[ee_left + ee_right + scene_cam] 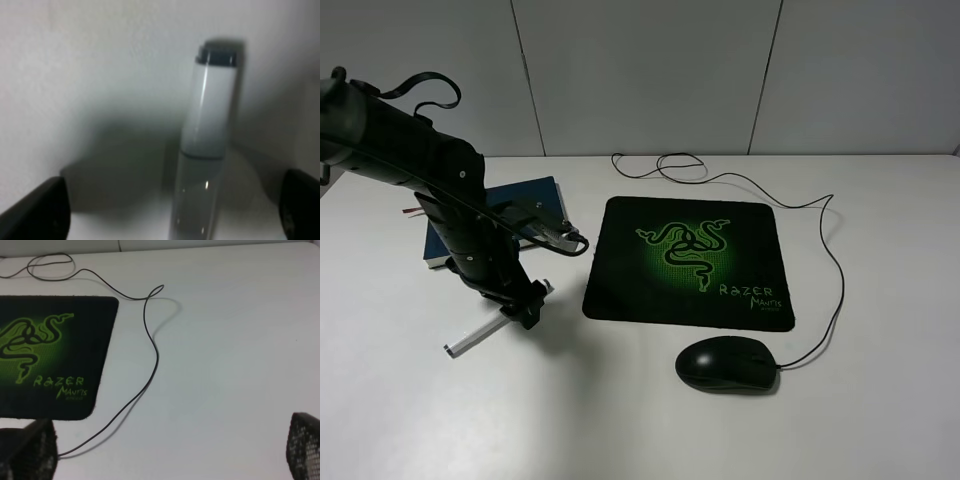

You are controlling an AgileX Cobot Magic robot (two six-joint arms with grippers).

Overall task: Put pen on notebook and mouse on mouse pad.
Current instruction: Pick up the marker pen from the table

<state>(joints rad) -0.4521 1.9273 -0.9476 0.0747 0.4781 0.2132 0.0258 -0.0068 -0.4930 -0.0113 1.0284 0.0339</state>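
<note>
The white pen [470, 340] lies slanted on the table, left of the mouse pad [620, 285]. My left gripper [525, 305] is down over the pen's far end. In the left wrist view the pen [207, 130] lies between the two dark fingers [35, 210], with a gap on each side, so the gripper [170, 205] is open. The dark blue notebook [535, 192] lies behind the left arm, partly hidden. In front of the pad sits the black mouse [725, 364]. My right gripper [167, 450] is open over bare table beside the pad [50, 330].
The mouse's thin black cable [835, 270] runs up the pad's right side and loops behind it toward the back wall. In the right wrist view the cable [150, 340] passes between the pad and the right gripper's fingers [305, 440].
</note>
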